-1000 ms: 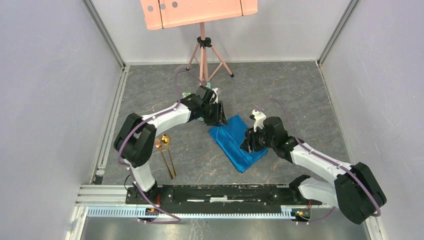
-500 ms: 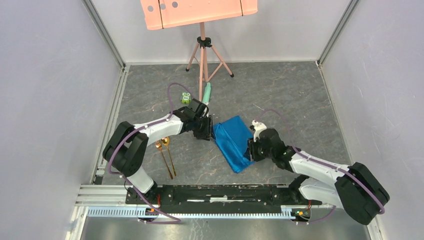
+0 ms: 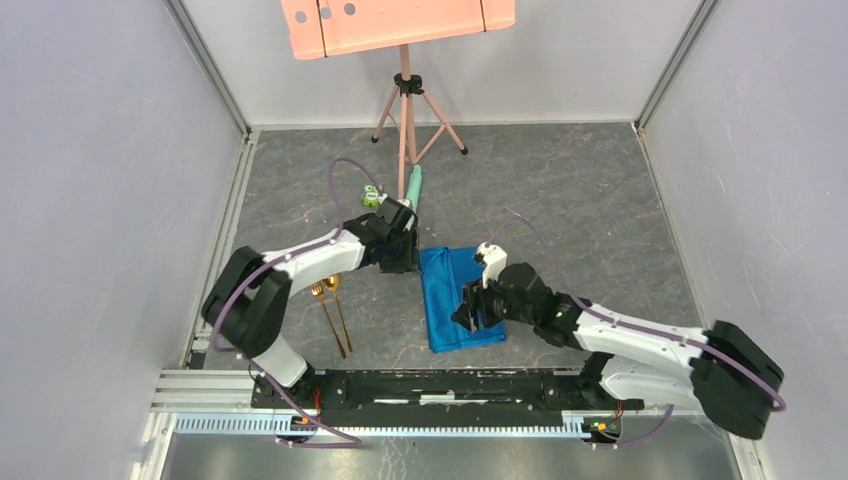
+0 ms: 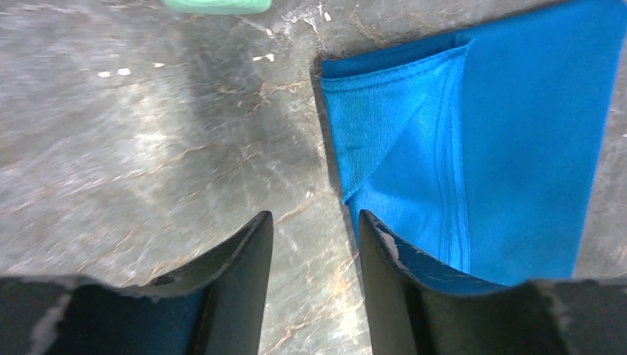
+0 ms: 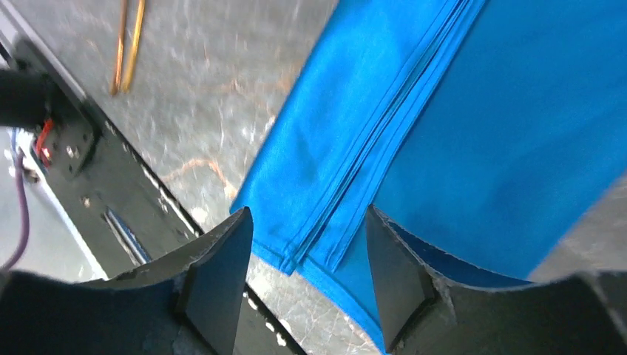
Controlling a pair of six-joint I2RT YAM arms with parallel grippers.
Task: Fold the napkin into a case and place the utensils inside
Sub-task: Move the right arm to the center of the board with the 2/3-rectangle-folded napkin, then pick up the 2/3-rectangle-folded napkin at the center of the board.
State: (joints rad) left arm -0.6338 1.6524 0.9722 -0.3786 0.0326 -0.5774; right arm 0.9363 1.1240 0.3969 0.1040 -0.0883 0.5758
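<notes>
Napkin (image 3: 447, 285) lies folded under right tool (image 3: 467, 312), just beside left tool (image 3: 404, 264).

bright, even light, soft shadows; both wrist views show slight motion blur.

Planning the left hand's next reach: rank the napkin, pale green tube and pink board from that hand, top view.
1. The napkin, just right of the left hand.
2. The pale green tube, farther back.
3. The pink board, at the far wall.
</notes>
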